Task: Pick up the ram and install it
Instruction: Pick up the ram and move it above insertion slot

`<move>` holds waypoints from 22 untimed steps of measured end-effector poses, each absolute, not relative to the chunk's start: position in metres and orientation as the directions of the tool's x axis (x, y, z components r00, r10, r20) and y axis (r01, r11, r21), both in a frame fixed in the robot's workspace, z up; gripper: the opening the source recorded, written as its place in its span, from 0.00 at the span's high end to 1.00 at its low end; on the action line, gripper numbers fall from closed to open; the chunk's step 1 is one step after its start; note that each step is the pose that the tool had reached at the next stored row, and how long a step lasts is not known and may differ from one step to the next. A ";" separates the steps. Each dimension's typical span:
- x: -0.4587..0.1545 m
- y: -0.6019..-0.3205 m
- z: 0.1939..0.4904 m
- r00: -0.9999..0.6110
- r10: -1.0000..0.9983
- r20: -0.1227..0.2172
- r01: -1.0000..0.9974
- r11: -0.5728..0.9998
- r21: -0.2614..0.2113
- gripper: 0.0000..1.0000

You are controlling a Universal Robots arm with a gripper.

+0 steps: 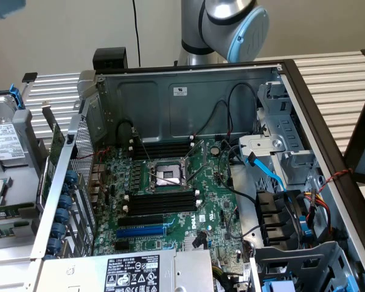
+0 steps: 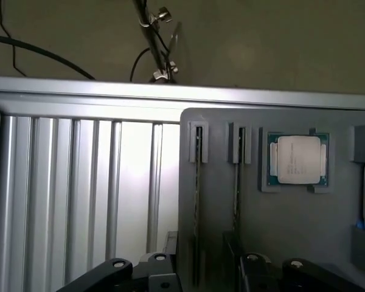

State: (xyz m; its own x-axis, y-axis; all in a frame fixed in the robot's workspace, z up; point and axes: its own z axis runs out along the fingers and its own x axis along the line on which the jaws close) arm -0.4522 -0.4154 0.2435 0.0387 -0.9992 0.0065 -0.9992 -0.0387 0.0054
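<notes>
At the exterior view's left, a gray box (image 1: 3, 140) with a white label lies on the slatted table (image 1: 334, 79) beside the open case (image 1: 170, 91). Inside the case the motherboard (image 1: 214, 204) lies flat. Its socket (image 1: 164, 175) sits between 2 banks of black slots (image 1: 161, 201), and a blue slot (image 1: 140, 232) lies nearer the camera. The arm (image 1: 231, 24) rises behind the case's back wall. Toward the exterior view's right, a blue cable (image 1: 269, 173) curves over the metal bays. In the wrist view the table's slats run beside a gray tray (image 2: 304, 225). The ram (image 2: 198, 201) stands on edge in a narrow holder of that tray, seen edge-on as a thin strip. A 2nd stick (image 2: 236, 182) stands in the holder just beside it, and a processor (image 2: 298, 159) sits in a square pocket past that. The pincer (image 2: 207, 277) hangs over the tray with its fingers (image 2: 109, 277) spread wide, pinching nothing. The ram runs down between them, touching neither.
</notes>
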 end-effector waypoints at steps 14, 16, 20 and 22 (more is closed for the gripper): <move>-0.450 -0.415 0.218 0.039 -0.999 0.006 -0.999 -0.039 0.005 0.58; -0.450 -0.415 0.214 0.039 -0.999 0.006 -0.999 -0.039 0.005 0.58; -0.450 -0.414 0.207 0.039 -0.999 0.006 -0.999 -0.039 0.005 0.58; -0.450 -0.414 0.204 0.039 -0.999 0.006 -0.999 -0.039 0.005 0.58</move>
